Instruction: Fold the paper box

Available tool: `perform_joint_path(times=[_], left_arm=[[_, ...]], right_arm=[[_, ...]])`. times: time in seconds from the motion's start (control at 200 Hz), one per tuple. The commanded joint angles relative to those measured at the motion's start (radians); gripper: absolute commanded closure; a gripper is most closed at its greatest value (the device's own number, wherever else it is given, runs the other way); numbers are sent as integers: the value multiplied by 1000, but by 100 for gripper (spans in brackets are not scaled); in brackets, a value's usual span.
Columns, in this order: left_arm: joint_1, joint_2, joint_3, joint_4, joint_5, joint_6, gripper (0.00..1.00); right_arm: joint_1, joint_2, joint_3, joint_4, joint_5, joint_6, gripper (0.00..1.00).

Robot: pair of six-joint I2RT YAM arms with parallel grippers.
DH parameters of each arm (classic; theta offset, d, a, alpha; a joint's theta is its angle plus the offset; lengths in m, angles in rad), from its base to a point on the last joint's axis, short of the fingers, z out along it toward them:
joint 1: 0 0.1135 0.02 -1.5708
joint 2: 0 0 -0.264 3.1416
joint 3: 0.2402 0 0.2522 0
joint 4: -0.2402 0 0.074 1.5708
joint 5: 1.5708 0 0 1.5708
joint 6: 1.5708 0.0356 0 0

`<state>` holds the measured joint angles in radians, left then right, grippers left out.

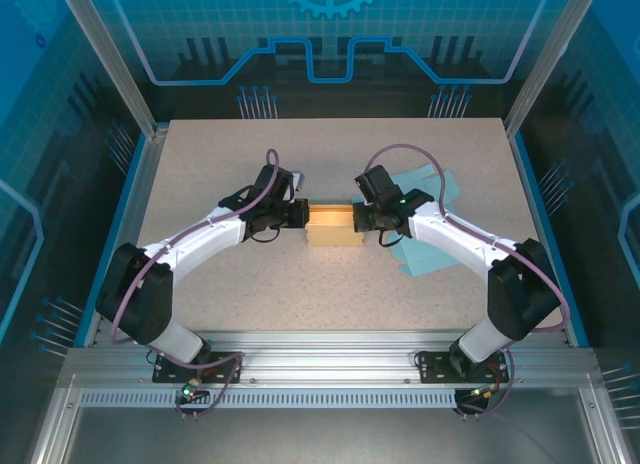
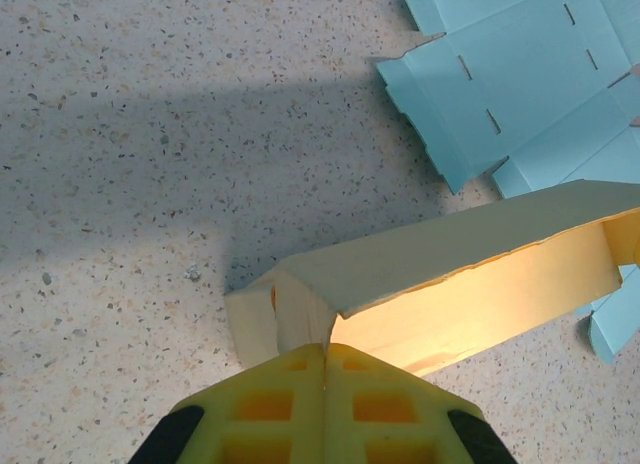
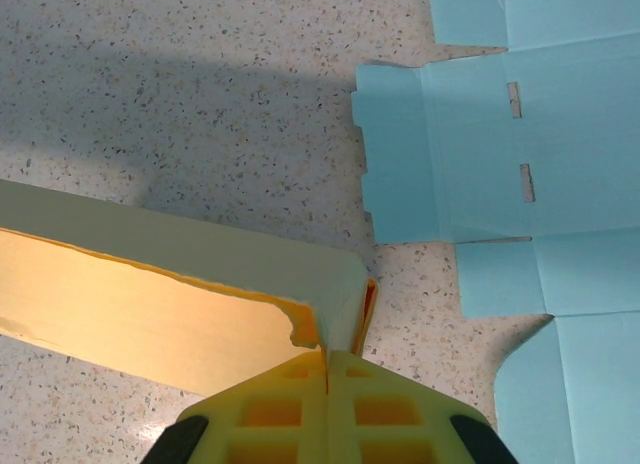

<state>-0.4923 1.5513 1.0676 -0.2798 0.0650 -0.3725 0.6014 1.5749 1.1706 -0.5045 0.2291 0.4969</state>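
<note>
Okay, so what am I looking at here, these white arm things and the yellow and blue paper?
Two robot arms are bolted to a table. One picture looks down from above; the other two come from cameras on each wrist. Between the arms lies a cream paper box, partly folded. The left gripper pinches one end with its yellow jaws shut, and the right gripper pinches the other end the same way. Beside them lies a flat, unfolded blue box sheet.

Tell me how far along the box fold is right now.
Done: the cream paper box stands partly raised into a long tray with its side walls up. In hand: left claw and right claw are each shut on one end of it. Left: closing the ends; the blue flat sheets lie unfolded beside it.
</note>
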Motion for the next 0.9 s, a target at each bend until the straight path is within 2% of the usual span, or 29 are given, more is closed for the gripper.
perform_joint_path(times=[0.0, 0.595, 0.705, 0.895], left_arm=[[-17, 23, -58, -39, 11, -19, 100], [-17, 4, -142, -44, -114, -7, 100], [-18, 1, -148, -27, -84, -23, 100], [-20, -35, -170, 67, 51, -100, 100]], right_arm=[[23, 1, -16, 3, -34, -11, 100], [29, -44, -111, 60, 9, -10, 100], [29, -43, -106, 62, 7, -12, 100], [32, -36, -97, 63, 4, -13, 100]])
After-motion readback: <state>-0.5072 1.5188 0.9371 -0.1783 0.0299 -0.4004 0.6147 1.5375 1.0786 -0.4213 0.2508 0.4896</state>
